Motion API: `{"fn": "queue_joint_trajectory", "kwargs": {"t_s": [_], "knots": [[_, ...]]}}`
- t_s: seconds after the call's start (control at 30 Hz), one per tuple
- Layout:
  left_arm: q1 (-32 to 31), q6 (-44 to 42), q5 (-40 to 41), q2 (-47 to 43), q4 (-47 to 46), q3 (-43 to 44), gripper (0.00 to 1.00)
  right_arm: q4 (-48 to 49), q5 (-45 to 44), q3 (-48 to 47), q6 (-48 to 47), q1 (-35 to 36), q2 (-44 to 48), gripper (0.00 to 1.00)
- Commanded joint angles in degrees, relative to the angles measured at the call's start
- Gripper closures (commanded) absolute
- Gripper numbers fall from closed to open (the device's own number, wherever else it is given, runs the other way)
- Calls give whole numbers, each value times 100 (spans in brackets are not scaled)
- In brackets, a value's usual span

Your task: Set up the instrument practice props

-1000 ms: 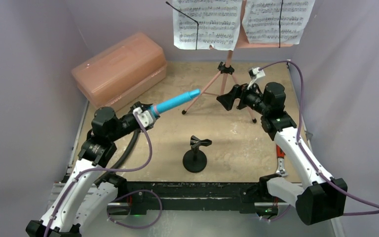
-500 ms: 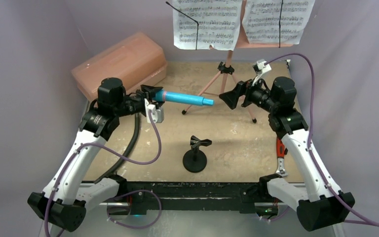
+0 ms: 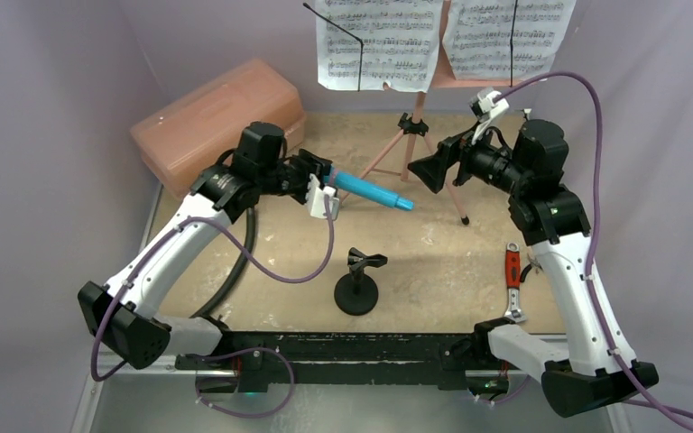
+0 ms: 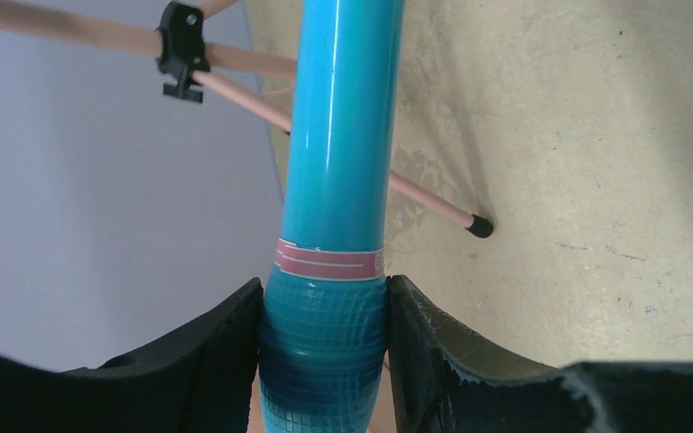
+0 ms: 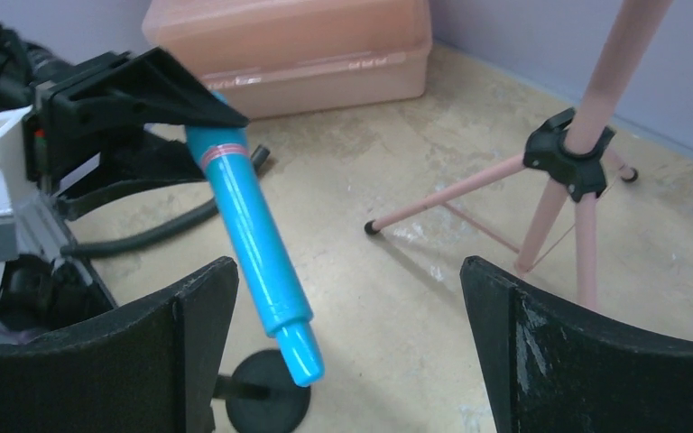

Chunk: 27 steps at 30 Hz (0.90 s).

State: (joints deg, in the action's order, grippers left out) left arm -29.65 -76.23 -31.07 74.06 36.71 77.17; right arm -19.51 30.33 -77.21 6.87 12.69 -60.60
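My left gripper [image 3: 322, 179] is shut on the ribbed head of the cyan toy microphone [image 3: 372, 192], held in the air with its handle pointing right and slightly down. In the left wrist view the microphone [image 4: 338, 171] sits between both pads. My right gripper [image 3: 429, 170] is open and empty, facing the handle tip from the right; the microphone [image 5: 253, 239] shows between its wide jaws. The black mic stand [image 3: 357, 285] stands empty below. The pink music stand [image 3: 412, 144] stands at the back with two sheet-music pages [image 3: 381, 41].
A translucent pink case [image 3: 221, 122] lies at the back left. A red-handled tool [image 3: 512, 271] lies by the right edge. A black hose [image 3: 235, 262] runs along the left side. The tripod legs [image 5: 541, 212] spread just behind my right gripper.
My left arm has swung the microphone toward the table's middle, its handle turning from up-right to right and slightly down. My right gripper has risen and drawn back a little, still open.
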Motion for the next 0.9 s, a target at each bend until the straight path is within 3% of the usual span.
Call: {"fn": "queue_joint_trajectory", "kwargs": {"t_s": [0.0, 0.1, 0.27, 0.87], "knots": [[-400, -277, 271, 291, 300, 555, 100, -658, 637, -167, -509, -8, 115, 6], [-627, -280, 416, 550, 442, 902, 100, -875, 993, -112, -660, -6, 103, 11], [-1162, -622, 950, 951, 710, 1350, 100, -983, 1504, -46, -523, 16, -38, 29], [-2643, -2060, 2977, 1099, 127, 1495, 100, -1762, 2041, 176, -339, 75, -307, 33]]}}
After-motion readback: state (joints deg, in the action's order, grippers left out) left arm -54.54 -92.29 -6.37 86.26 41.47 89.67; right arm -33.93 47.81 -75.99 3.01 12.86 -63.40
